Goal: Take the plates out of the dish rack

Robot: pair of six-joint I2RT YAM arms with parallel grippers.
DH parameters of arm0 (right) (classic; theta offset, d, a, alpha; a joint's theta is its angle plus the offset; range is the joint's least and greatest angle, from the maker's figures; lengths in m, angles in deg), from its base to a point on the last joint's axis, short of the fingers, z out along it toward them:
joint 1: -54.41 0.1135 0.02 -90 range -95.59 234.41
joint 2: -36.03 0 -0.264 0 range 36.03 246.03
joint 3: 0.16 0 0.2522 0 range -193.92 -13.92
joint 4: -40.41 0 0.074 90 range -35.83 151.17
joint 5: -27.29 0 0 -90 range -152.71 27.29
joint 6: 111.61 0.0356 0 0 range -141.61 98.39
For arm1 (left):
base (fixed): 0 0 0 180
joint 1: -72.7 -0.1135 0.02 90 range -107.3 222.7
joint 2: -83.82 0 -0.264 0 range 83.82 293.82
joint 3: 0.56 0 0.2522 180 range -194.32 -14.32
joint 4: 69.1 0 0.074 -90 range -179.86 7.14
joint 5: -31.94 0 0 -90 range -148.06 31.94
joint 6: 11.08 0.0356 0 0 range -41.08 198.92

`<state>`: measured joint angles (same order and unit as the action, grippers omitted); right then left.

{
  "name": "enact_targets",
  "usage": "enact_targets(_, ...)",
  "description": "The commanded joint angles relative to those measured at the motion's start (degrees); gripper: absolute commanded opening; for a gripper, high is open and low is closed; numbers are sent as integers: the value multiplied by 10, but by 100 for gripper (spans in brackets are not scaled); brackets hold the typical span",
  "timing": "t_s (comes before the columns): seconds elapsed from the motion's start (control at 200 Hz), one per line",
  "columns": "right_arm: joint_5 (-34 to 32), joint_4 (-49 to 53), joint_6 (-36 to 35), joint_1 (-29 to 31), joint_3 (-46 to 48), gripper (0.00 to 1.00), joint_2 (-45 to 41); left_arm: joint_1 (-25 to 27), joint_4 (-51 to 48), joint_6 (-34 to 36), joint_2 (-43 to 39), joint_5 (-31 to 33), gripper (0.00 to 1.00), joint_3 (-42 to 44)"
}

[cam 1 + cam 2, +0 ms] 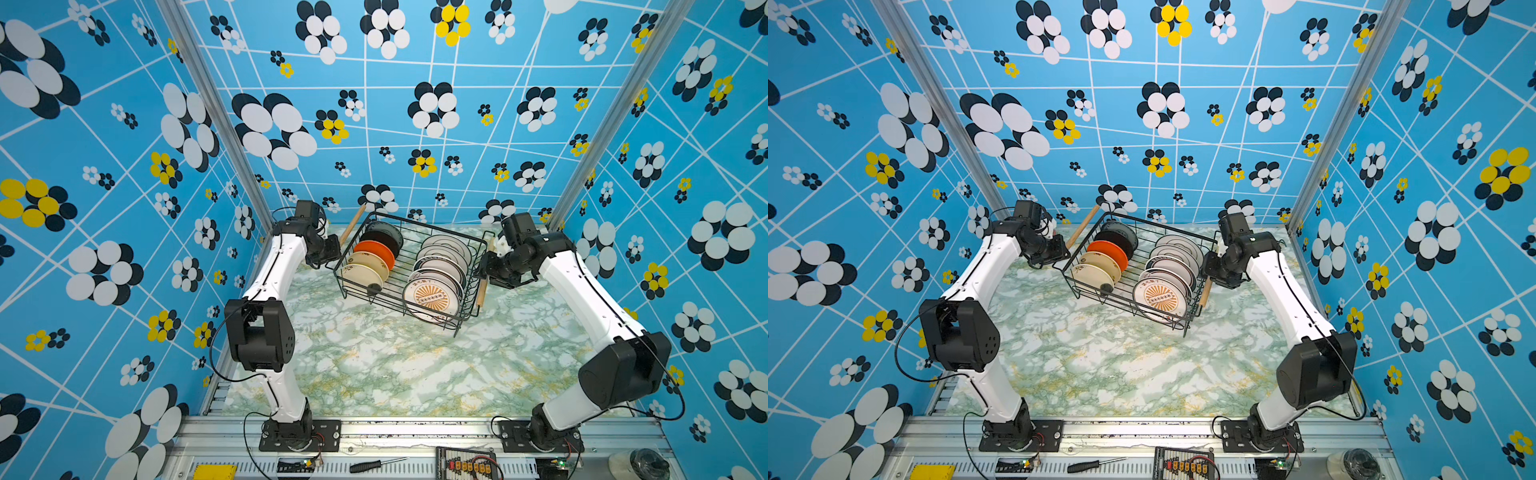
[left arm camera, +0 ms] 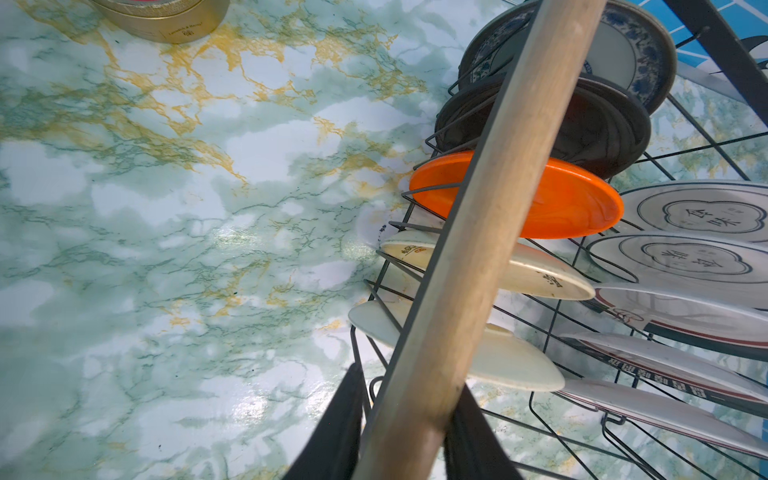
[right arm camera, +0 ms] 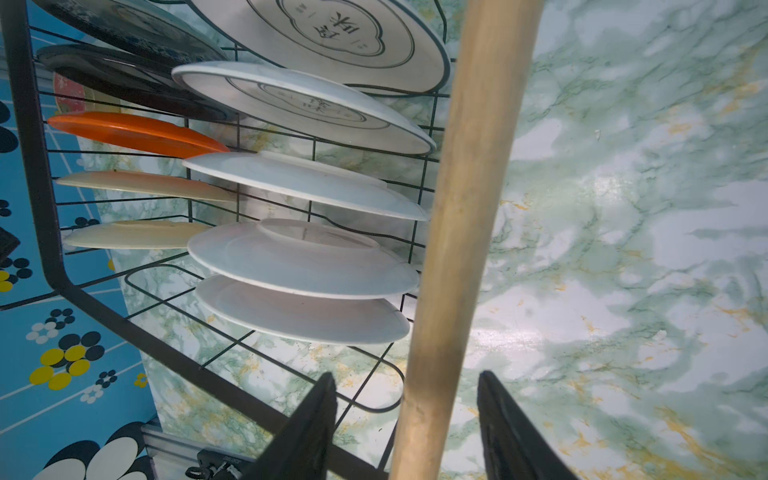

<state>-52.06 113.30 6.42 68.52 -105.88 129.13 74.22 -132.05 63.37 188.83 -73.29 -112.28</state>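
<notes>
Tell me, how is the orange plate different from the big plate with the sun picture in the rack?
The orange plate is plain orange; the sunburst plate is white with an orange sunburst and a dark rim. The orange plate is smaller, the sunburst plate larger. The orange plate stands mid-row on the left; the sunburst plate fronts the right row. Both are round and stand on edge in the dish rack.

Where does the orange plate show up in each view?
In a top view: orange plate, third from the back in its row.
In a top view: orange plate, same slot.
Left wrist: orange plate partly behind the wooden handle.
Right wrist: orange plate edge-on, beyond the large white plates.
Shared landmark: the black plate beside it.
</notes>
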Motion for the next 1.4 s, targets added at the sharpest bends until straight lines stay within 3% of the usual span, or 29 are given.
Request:
enact_targets(0.0,1,-8,-14,1,-38,53,25,-29,-24,-62,18,37,16,29)
enact_targets(0.235,3,-6,-31,9,-100,41,98,-51,-15,-66,24,30,16,28)
enact_targets(0.485,-25,4,-54,22,-181,36,169,-57,-18,-59,33,24,18,16)
enact_targets(0.66,-33,30,-74,23,-256,31,226,-57,-33,-48,24,27,30,18)
enact_targets(1.02,-25,109,-146,26,-371,26,305,-51,-43,-20,-16,17,42,37)
enact_targets(1.055,-22,108,-158,28,-372,26,305,-49,-40,-18,-24,15,51,42)
enact_targets(1.15,-25,124,-182,28,-390,26,312,-44,-42,-12,-43,13,60,48)
enact_targets(1.395,9,151,-208,28,-453,26,365,-43,-46,9,-86,37,69,53)
